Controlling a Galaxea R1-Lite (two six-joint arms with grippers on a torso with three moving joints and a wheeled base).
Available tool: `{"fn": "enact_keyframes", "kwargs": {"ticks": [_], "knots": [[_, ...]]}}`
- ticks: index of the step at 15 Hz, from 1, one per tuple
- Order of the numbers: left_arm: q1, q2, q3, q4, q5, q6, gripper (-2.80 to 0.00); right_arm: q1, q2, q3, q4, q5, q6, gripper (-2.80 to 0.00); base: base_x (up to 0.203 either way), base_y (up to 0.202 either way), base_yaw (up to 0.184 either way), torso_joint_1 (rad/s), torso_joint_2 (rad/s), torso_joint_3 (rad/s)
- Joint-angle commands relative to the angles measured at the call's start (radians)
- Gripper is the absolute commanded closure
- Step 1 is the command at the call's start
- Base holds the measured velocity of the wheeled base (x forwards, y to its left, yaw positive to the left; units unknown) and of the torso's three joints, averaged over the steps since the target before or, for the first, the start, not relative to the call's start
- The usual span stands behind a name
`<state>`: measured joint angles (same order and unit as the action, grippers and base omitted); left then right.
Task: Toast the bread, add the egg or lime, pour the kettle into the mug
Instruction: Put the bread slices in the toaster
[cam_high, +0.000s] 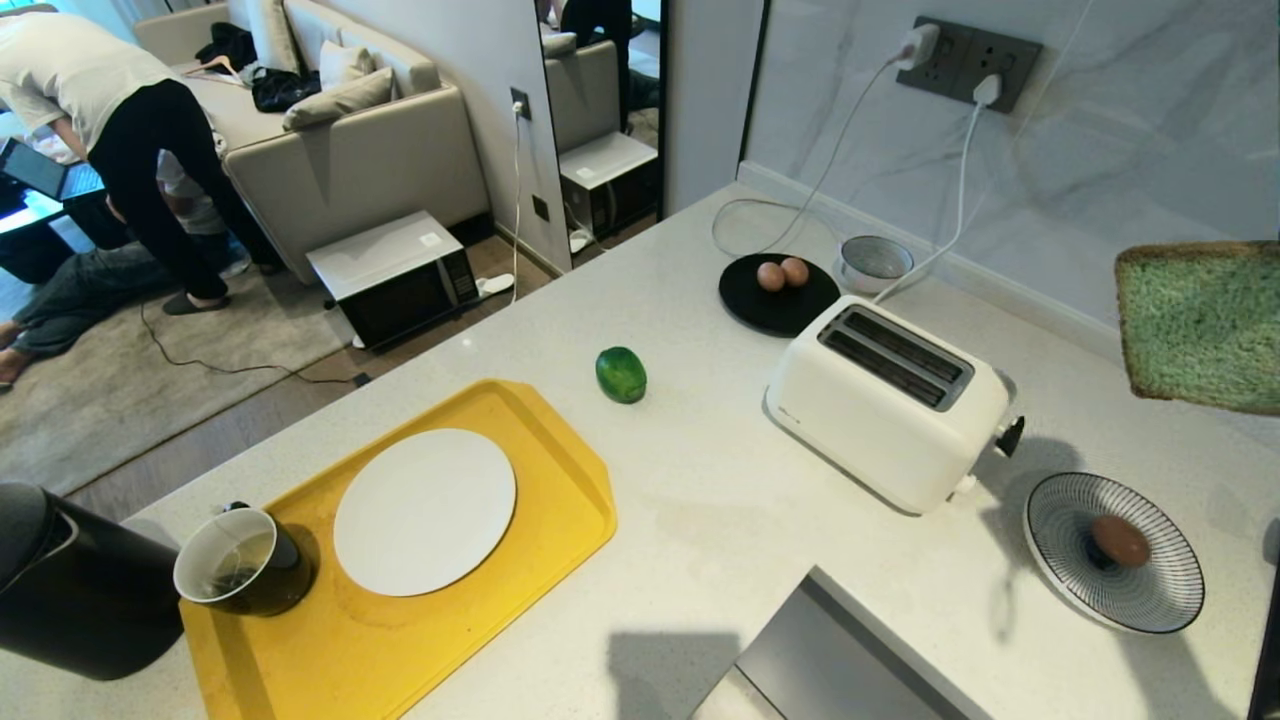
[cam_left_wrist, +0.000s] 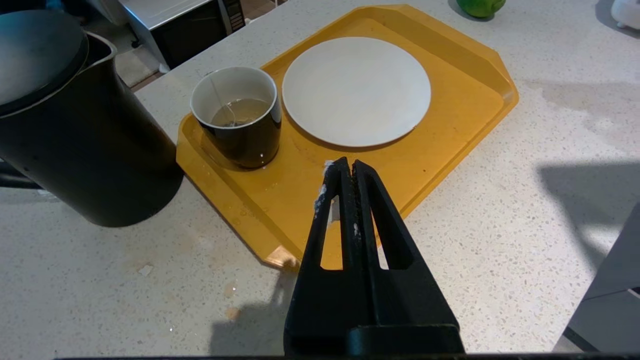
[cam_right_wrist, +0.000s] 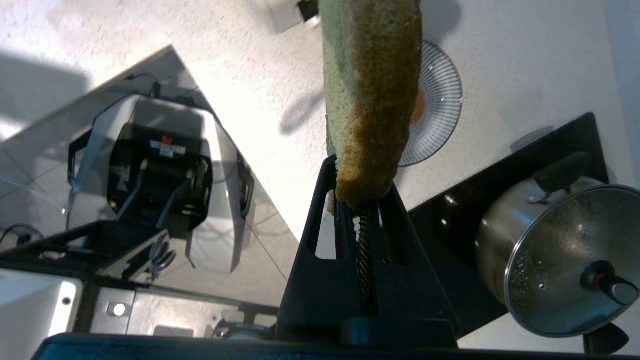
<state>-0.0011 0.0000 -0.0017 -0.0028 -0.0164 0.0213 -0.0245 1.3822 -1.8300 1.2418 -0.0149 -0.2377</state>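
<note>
Right gripper (cam_right_wrist: 361, 210) pinches the bread (cam_right_wrist: 367, 100) by one crust edge, fingers pressed tight on it, slice hanging out long past the tips; in the head view the bread (cam_high: 1200, 325) is held in the air at the far right, above and to the right of the toaster (cam_high: 890, 400), not over the slots yet. Risks, as I judge them: the grip is only on a thin bit of soft crust, so the slice could tear or slip out on the way over; the slice looks thick against the narrow slots, so a small tilt or offset could catch it on the slot rim or jam it halfway; a drop from here could land on the striped dish (cam_high: 1115, 550) below and knock its egg (cam_high: 1120, 540); pushing down hard could shove the light toaster across the counter (cam_high: 720, 530). Left gripper (cam_left_wrist: 350, 172) is parked with fingers closed together and empty, over the near edge of the yellow tray (cam_left_wrist: 450, 130), beside the mug (cam_left_wrist: 237, 117) and white plate (cam_left_wrist: 356, 90), kettle (cam_left_wrist: 70, 125) just off the tray's corner. Counts: one bread slice, one toaster with two slots, three eggs (one on the striped dish, two on the black plate (cam_high: 775, 300)), one lime (cam_high: 621, 374), one mug, one kettle, one tray, one white plate, one small metal bowl (cam_high: 875, 262), one steel pot (cam_right_wrist: 560, 255) seen from the right wrist.
</note>
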Motion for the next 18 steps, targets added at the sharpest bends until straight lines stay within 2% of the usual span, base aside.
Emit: {"fn": "enact_keyframes", "kwargs": {"ticks": [1, 6, 18], "knots": [[0.0, 0.002, 0.0, 0.0, 0.001, 0.0, 0.0, 0.0, 0.01, 0.003, -0.002, 0.0, -0.002, 0.0, 0.0, 0.0, 0.0, 0.0, 0.0, 0.0], [0.0, 0.002, 0.0, 0.0, 0.001, 0.0, 0.0, -0.002, -0.032, 0.045, -0.006, 0.0, -0.002, 0.0, 0.0, 0.0, 0.0, 0.0, 0.0, 0.0], [0.0, 0.002, 0.001, 0.001, 0.0, 0.002, 0.0, -0.002, -0.033, 0.034, -0.005, -0.002, -0.009, 0.0, 0.0, 0.0, 0.0, 0.0, 0.0, 0.0]]}}
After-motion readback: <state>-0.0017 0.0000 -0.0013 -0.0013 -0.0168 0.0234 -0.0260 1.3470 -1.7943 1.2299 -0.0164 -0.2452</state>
